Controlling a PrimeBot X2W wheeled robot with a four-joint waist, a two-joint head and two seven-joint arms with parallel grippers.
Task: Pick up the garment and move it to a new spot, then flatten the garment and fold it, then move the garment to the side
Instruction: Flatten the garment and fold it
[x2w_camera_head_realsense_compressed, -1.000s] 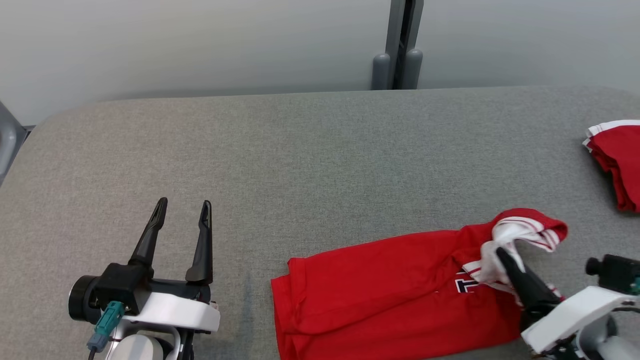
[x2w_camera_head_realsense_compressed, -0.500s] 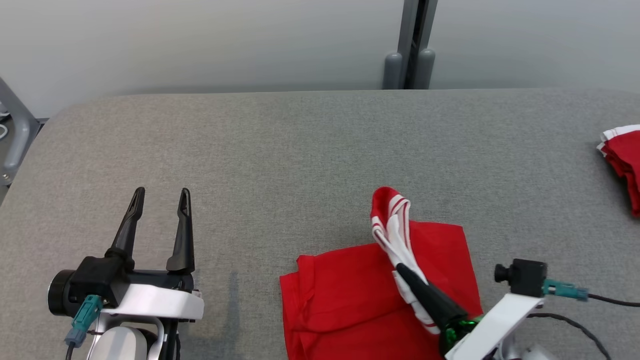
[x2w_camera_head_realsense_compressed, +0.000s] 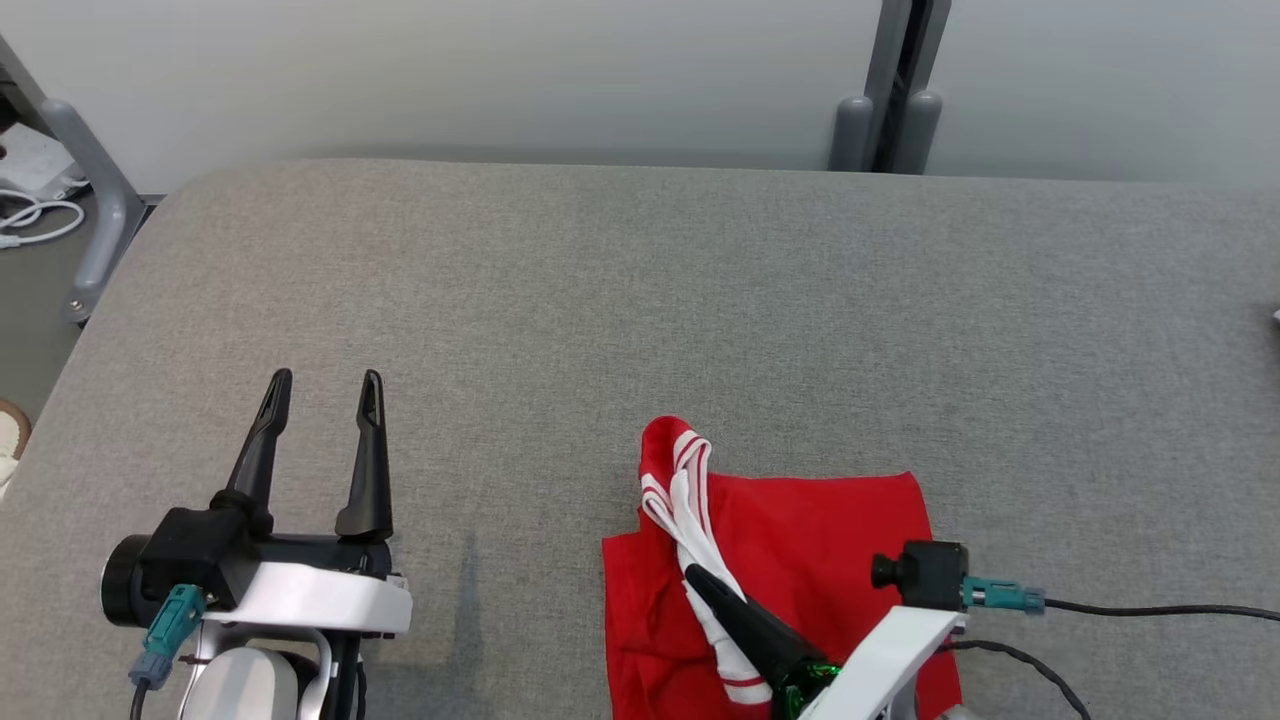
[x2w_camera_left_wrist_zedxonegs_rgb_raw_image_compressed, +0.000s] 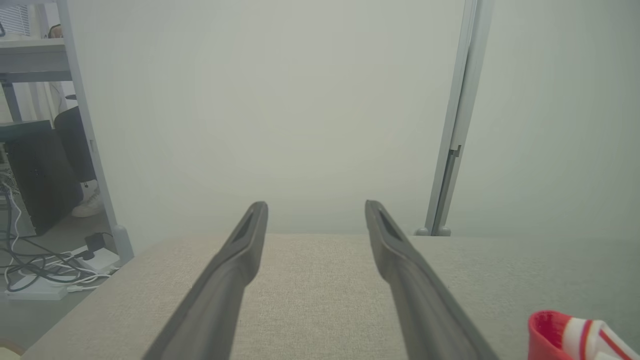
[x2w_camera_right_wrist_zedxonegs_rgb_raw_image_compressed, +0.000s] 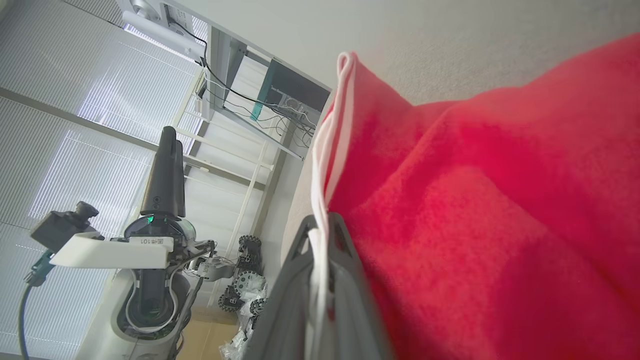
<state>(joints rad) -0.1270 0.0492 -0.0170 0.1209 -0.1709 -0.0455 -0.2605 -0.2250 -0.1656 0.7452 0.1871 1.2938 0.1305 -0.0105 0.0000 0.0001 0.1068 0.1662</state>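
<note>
At the near edge, the right gripper (x2w_camera_head_realsense_compressed: 700, 580) is clenched on a white-striped band of the red garment (x2w_camera_head_realsense_compressed: 810, 530), pinching the cloth between its fingertips. The garment lies bunched on the grey surface (x2w_camera_head_realsense_compressed: 640, 300), right of centre, its striped band raised and pointing away from the robot. To the left, well apart from the cloth, the left gripper (x2w_camera_head_realsense_compressed: 326, 380) hovers with its fingers spread and nothing between them. Beyond the far edge stands a grey post (x2w_camera_head_realsense_compressed: 893, 90) against a pale wall.

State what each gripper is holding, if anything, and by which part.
The right gripper is shut on the red garment, pinching its white-striped trim. The left gripper is open and holds nothing.
</note>
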